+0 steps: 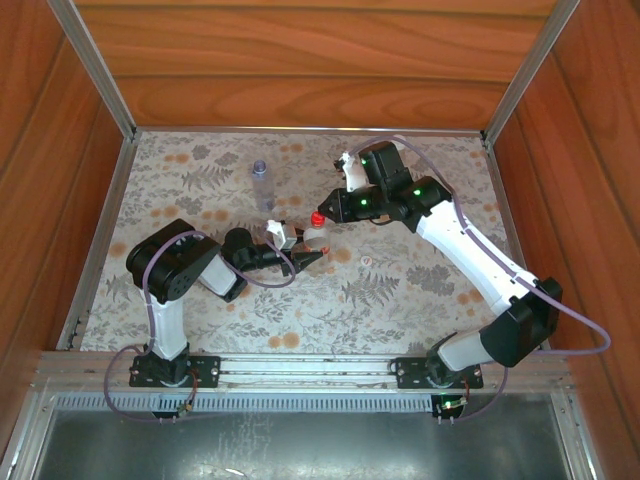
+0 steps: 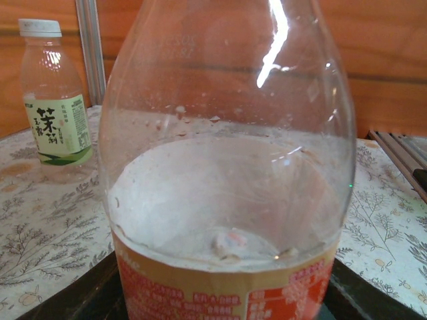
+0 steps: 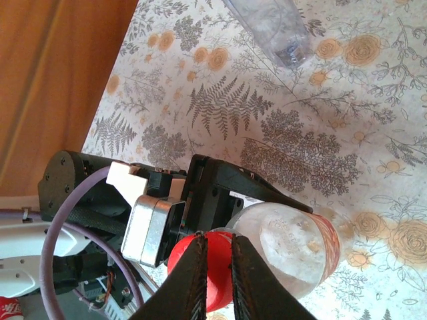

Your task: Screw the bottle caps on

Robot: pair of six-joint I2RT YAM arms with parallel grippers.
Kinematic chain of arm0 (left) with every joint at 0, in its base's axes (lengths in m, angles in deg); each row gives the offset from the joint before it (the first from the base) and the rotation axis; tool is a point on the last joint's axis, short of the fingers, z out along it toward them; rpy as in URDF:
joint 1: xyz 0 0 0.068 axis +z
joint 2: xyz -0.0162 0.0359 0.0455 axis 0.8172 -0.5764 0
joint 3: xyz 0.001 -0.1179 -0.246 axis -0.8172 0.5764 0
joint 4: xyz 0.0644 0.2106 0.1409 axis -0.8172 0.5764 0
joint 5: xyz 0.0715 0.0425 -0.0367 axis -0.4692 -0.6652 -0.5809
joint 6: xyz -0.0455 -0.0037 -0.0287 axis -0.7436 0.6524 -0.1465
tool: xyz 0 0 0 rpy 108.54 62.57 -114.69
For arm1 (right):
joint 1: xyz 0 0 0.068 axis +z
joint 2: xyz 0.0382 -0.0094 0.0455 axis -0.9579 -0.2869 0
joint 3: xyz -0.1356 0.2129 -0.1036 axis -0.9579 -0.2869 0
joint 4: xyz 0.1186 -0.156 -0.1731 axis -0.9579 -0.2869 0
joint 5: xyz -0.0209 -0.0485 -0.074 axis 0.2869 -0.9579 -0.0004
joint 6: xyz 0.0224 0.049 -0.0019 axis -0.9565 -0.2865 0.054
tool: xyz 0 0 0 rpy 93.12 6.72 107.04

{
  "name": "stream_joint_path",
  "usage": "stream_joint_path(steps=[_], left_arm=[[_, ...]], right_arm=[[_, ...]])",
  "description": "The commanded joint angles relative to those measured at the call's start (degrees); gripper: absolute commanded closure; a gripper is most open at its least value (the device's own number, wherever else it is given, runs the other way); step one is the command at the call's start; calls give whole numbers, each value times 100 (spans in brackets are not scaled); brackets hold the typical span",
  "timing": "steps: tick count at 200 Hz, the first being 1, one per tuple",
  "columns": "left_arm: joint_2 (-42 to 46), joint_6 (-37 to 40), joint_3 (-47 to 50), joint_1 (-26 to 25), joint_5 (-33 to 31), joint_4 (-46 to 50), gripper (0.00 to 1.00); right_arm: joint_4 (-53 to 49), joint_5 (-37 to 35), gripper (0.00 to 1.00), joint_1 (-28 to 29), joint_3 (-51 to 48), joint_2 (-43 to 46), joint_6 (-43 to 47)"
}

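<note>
My left gripper point(image 1: 305, 255) is shut on the clear bottle with the red-and-white label point(image 1: 314, 240). In the left wrist view the bottle point(image 2: 227, 167) stands right in front of the camera, with the left gripper point(image 2: 223, 308) dark on both sides of its label. The red cap point(image 1: 317, 218) sits on this bottle's neck. My right gripper point(image 1: 322, 213) is nearly shut, against the cap's side. In the right wrist view the right gripper point(image 3: 217, 237) touches the red cap point(image 3: 219, 270), with the bottle point(image 3: 293, 247) beside it.
A bluish unlabelled bottle point(image 1: 261, 185) stands on the floral table point(image 1: 400, 290) behind the left arm, its body point(image 3: 273, 27) at the top of the right wrist view. A bottle with a yellow-green label and a white cap point(image 2: 53, 100) stands further back. Wooden walls enclose the table.
</note>
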Motion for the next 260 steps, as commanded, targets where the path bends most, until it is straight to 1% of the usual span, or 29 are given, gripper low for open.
stream_joint_path(steps=[1, 53, 84, 144, 152, 165, 175, 188, 211, 260], left_arm=[[-251, -159, 71, 43, 58, 679, 42], [-343, -617, -55, 111, -39, 682, 44], [-354, -666, -68, 127, -82, 682, 44], [-369, -607, -71, 127, -48, 682, 44], [-379, -592, -71, 127, -41, 682, 44], [-376, -558, -67, 123, -31, 683, 44], [-369, -544, -57, 127, -22, 686, 44], [-371, -530, -49, 122, -12, 682, 45], [-380, -519, -44, 127, 15, 682, 44], [-371, -473, -4, 121, 30, 682, 44]], right_arm=[[-165, 143, 87, -4, -26, 8, 67], [-205, 277, 89, 11, -213, 191, -28], [-199, 334, 89, 21, -367, 326, -89], [-181, 93, 88, 23, -456, 570, -138], [-133, 28, 85, 23, -448, 586, -176], [-29, -95, 75, 12, -409, 590, -190], [1, -160, 69, 4, -336, 531, -178], [-14, -131, 65, 10, -176, 382, -132], [-30, -79, 66, 3, 70, 93, -27], [-131, 14, 73, -9, 429, -255, 165]])
